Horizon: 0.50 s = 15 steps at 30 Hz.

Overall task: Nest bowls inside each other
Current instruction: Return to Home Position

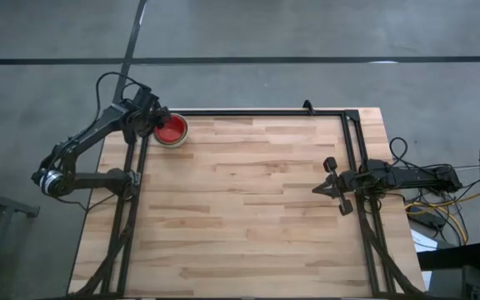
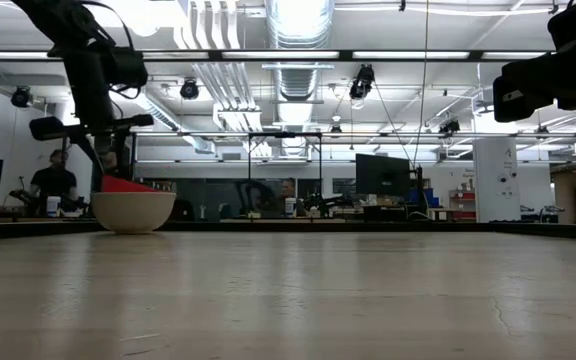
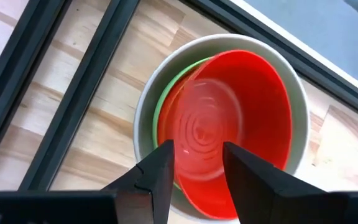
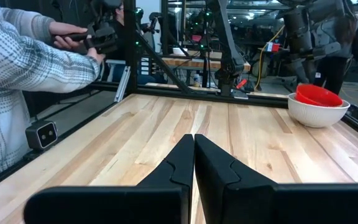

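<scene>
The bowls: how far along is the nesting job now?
Done: red bowl sits, tilted, in a green bowl inside the grey-white bowl; no loose bowl shows. In hand: left gripper, open, hovers above them. Left: probably only withdrawing; right gripper waits, shut, at the table's right.

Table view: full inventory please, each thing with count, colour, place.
Table: one, light wood, dark frame around it.
White bowl: one, grey-white, table's left corner, outermost, holding the others.
Green bowl: one rim showing, bright green, inside the white bowl.
Red bowl: one, red, innermost, tilted.
Person: one, plaid sleeve, beyond the table edge.
Left tool: one, dark, open, above the red bowl.
Right tool: one, dark, shut, by the right edge.
</scene>
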Motion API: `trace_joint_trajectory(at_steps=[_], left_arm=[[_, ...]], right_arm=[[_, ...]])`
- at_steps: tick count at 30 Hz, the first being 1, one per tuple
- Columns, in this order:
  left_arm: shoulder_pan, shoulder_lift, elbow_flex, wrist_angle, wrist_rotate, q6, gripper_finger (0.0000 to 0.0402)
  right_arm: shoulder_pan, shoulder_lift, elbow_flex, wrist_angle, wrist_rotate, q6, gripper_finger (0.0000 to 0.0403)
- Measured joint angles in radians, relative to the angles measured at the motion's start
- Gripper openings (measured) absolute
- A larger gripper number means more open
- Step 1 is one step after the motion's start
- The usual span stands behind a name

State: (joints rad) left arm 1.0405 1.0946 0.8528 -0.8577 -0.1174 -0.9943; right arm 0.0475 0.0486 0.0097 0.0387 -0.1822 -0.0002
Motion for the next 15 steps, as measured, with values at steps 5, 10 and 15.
trace_joint_trajectory(at_steps=[5,10,15], left_arm=[[0.000,0.000,0.000,-0.032,0.004,-0.001,0.0140],[-0.001,0.000,-0.001,-0.049,0.013,-0.006,0.0144],[0.000,-0.002,0.001,-0.051,0.022,-0.002,0.0158]], right_arm=[[0.000,0.000,0.000,0.000,0.000,0.000,0.0009],[0.000,0.000,0.000,0.000,0.000,0.000,0.0009],[0.000,0.000,0.000,0.000,0.000,0.000,0.0009]])
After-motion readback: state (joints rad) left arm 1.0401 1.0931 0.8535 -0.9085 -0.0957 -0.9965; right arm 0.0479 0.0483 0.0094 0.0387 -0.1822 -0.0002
